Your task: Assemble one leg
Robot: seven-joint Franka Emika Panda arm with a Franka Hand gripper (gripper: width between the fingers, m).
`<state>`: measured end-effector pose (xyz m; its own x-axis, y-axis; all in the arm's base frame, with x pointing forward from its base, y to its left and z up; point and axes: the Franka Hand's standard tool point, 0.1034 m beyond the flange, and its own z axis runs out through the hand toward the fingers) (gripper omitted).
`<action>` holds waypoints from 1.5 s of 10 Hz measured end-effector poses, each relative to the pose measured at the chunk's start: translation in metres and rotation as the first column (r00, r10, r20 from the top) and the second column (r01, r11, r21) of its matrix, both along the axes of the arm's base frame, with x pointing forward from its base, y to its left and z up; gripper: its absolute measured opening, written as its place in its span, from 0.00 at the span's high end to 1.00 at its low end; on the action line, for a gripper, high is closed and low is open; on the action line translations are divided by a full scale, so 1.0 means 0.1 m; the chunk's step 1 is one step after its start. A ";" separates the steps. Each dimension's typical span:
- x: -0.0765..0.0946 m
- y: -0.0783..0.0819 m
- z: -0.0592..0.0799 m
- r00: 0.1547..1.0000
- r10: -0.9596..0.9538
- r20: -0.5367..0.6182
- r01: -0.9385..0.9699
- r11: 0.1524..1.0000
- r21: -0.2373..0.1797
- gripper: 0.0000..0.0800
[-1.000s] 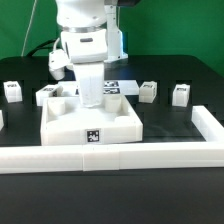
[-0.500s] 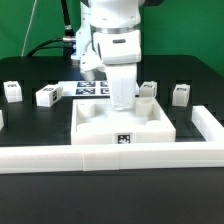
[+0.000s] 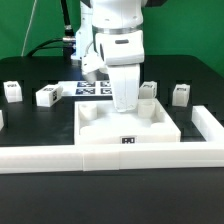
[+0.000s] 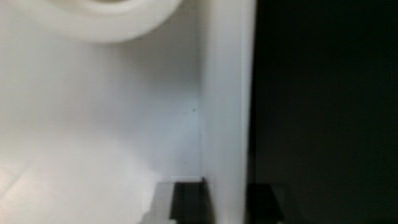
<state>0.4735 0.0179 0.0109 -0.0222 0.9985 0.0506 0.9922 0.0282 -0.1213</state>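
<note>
Nearest, across the lower part of the exterior view: a long white border strip (image 3: 60, 158), turning back along the right edge. Just behind it, centre frame: a large white square tray (image 3: 100, 133) with raised rim, tag on its front wall. Down inside the tray, by its far wall: the gripper (image 3: 124, 104), fingertips hidden; clamped on that wall. In the wrist view, the tray's blurred white wall between the two fingers, beside black. Farther back on the black table (image 3: 30, 125), in a row: a leg (image 3: 12, 91) at the mid-left edge, another leg (image 3: 47, 96) just right of it, another leg (image 3: 148, 90) right of the gripper, another leg (image 3: 181, 93) beyond, all resting on the table. Behind the arm, the marker board (image 3: 92, 89).
</note>
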 end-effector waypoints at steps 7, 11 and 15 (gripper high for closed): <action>0.15 0.47 0.00 0.999 -0.035 0.014 0.035 0.999 0.015 0.91; 0.27 0.60 0.00 1.000 -0.024 0.016 0.023 0.999 0.026 0.91; 0.26 0.59 0.00 0.999 -0.038 0.012 0.037 0.999 0.024 0.64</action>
<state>0.4998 0.0769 0.0108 0.0145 0.9972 0.0738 0.9940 -0.0064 -0.1088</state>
